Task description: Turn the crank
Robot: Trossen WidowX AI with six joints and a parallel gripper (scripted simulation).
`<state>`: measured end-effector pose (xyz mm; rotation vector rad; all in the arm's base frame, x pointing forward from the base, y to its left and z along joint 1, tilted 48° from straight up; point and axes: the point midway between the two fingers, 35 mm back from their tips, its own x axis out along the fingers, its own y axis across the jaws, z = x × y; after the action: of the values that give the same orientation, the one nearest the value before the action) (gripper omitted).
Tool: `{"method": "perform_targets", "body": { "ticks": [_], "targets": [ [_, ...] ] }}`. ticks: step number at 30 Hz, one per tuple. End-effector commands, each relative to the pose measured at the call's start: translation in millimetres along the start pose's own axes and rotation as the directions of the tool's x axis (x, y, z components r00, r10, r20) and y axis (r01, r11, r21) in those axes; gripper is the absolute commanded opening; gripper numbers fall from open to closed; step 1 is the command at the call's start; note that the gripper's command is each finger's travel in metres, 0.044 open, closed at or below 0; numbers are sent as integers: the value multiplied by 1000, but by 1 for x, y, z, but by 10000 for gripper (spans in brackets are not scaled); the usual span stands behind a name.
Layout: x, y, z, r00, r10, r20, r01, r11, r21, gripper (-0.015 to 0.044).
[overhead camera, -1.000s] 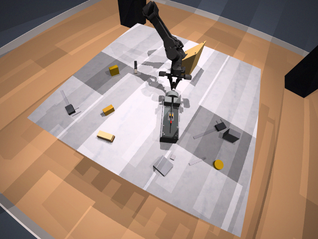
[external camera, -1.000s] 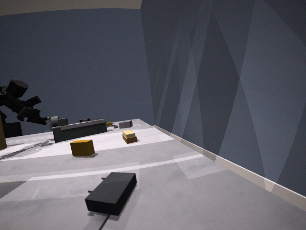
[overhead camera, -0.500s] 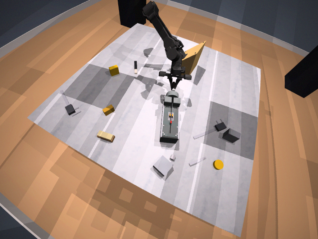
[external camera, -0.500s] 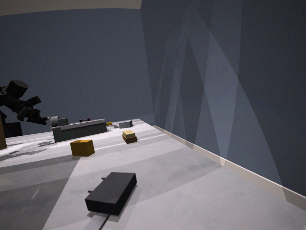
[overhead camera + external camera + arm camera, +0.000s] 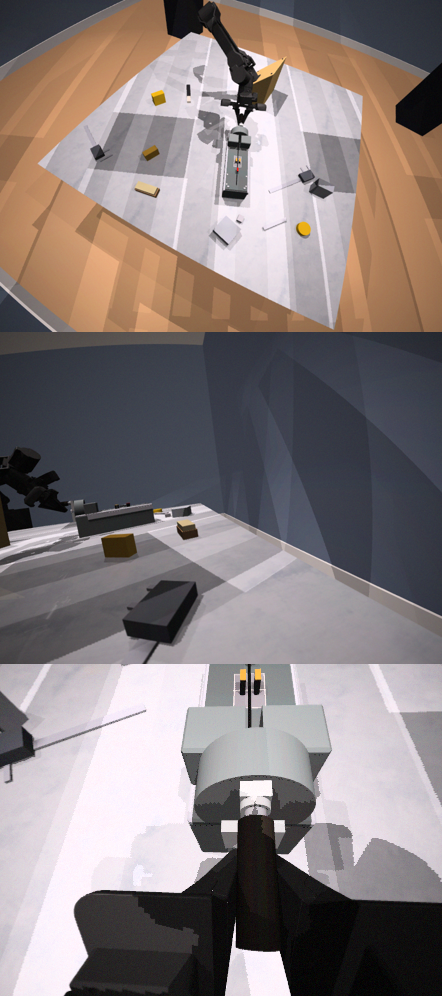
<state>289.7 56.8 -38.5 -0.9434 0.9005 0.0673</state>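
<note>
The long grey-green machine stands on the table with a round drum at its arm-side end. The crank's dark brown handle sticks out from the drum. My gripper is shut on this handle, one finger on each side. On the machine's top, the red pointer lies beyond the two brass zero marks, on the side away from the drum, not level with them. The pointer is out of the wrist view.
A tan wedge-like panel stands beside the arm. Yellow blocks and a layered tan block lie left of the machine. A grey plate, a yellow disc and a dark plug-like piece lie beyond and right.
</note>
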Motion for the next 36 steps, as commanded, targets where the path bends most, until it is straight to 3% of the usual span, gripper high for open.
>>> {"method": "perform_targets", "body": {
  "ticks": [1, 25, 36],
  "targets": [
    [0, -1, 0, 1000, -7, 0, 7, 1000, -1, 0],
    [0, 0, 0, 1000, 0, 0, 0, 1000, 0, 0],
    [0, 0, 0, 1000, 0, 0, 0, 1000, 0, 289]
  ]
}}
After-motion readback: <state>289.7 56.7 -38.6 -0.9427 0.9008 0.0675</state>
